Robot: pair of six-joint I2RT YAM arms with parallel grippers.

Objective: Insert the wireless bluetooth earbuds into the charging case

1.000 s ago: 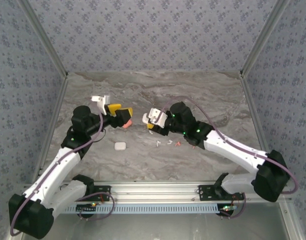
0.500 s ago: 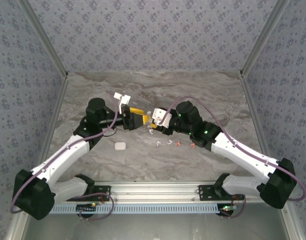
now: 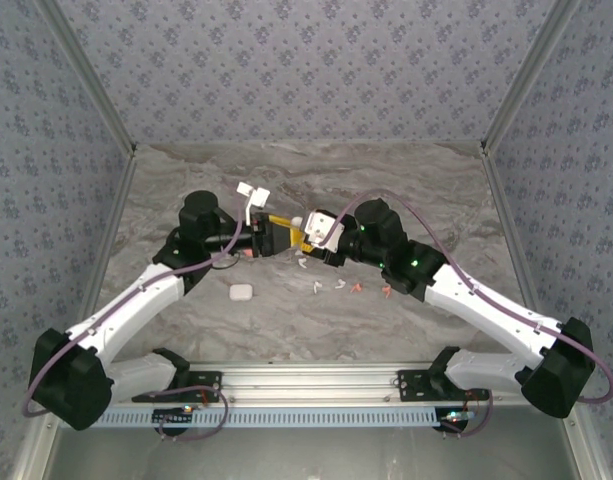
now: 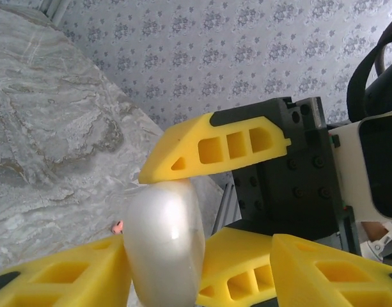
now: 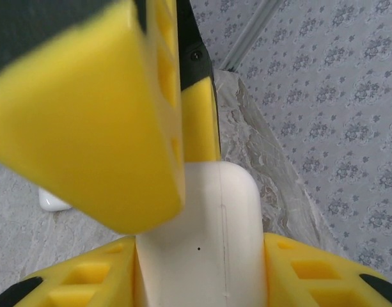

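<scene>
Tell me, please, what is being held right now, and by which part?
The case is held by the right tool, clamped across two opposite sides. The left tool touches it too; its grip cannot be told.

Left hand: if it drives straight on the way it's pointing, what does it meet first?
Probably the white charging case that the right hand grips, directly ahead of the left hand; gap unclear.

Charging case [image 5: 208, 236] only partly seen

Both wrist views crop its lower end at the bottom edge; a blurred yellow finger [image 5: 87, 115] (very close to the lens) covers its upper left corner and most of a second case [image 5: 52, 202] on the desk [image 5: 16, 230]. From above, the earbuds [image 3: 338, 286] are specks, shapes unreadable.
</scene>
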